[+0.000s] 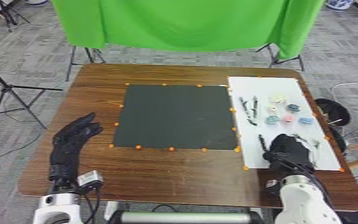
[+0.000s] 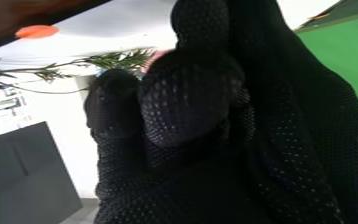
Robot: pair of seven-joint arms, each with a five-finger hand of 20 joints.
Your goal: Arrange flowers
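Note:
In the head view, my right hand (image 1: 289,150) is over the near part of the white board (image 1: 255,160). A dark twig (image 1: 262,142) lies just left of it and a pale sprig (image 1: 316,146) to its right. Farther up the board are two dark stems (image 1: 246,106), a pink flower (image 1: 288,118), a light blue flower (image 1: 306,121) and a cream flower (image 1: 278,99). My left hand (image 1: 75,135) is open at the table's left side. In the right wrist view, a green leafy sprig (image 2: 118,60) runs behind my right hand (image 2: 189,100); whether they touch is unclear.
A dark square mat (image 1: 175,117), edged with orange dots, covers the middle of the brown table (image 1: 95,95). Beyond the far edge hangs a green cloth (image 1: 189,22). Tripods stand around the table, and a black bin (image 1: 335,112) is on the right.

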